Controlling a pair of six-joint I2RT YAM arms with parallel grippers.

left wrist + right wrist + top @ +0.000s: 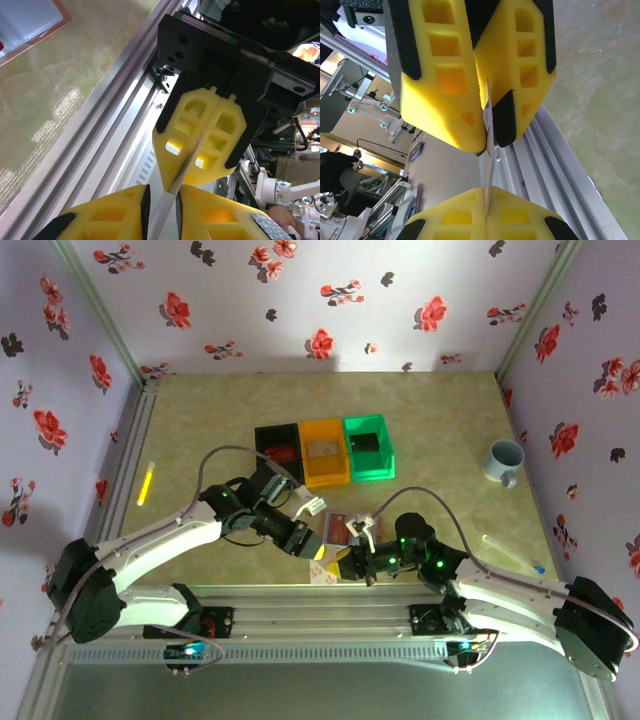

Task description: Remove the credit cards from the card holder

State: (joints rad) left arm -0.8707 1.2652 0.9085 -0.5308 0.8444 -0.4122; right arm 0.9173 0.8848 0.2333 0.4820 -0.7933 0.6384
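Fingers (445, 115) of left gripper (163, 192) are closing around one credit card (489, 172) that right gripper clamps, edge-on over the bench's (450, 510) near edge; card holder (338, 527) lies just behind. One grip should release before either pulls.

Overhead top view; opposed close wrist views, same card (164, 215)

tabletop (440, 420) olive, mottled | black bin (277, 447), orange bin (323, 453), green bin (368, 447) touching in a row, mid-back | mug (503, 460) right | yellow stick (145, 483) left | card holder (338, 527) front-centre | thin clear stick (510, 550) front-right
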